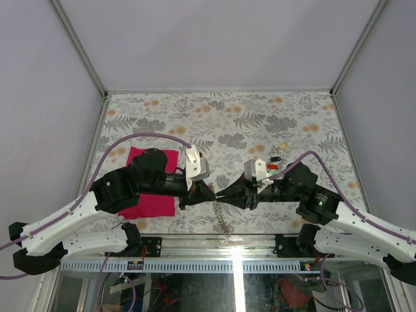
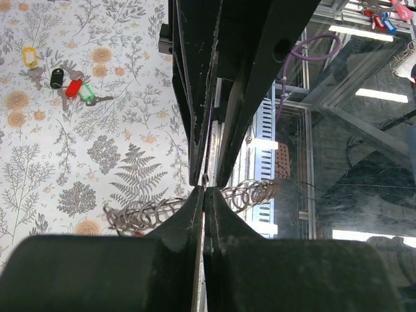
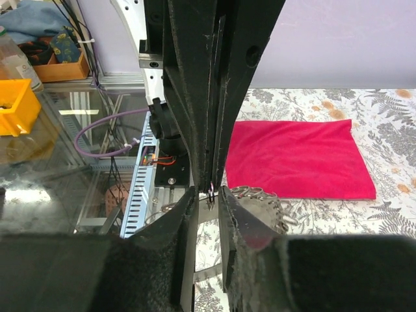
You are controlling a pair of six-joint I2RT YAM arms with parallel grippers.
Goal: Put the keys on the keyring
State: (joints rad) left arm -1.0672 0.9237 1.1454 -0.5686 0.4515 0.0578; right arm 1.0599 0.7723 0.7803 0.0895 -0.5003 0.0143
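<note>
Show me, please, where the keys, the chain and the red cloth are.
keys [image 2: 73,88]: left wrist view, on the red head
chain [image 2: 140,214]: left wrist view, on its looped links
cloth [image 3: 299,159]: right wrist view, its middle

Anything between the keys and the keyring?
Nothing visible on the table: the left wrist view shows bare floral tablecloth between the keys and the keyring. From above, only the right gripper body overhangs that path.

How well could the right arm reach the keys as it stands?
Probably not yet. The right fingers point away, tip to tip with the left fingers by the keyring. The keys lie uncovered beside its wrist; it would have to turn.
</note>
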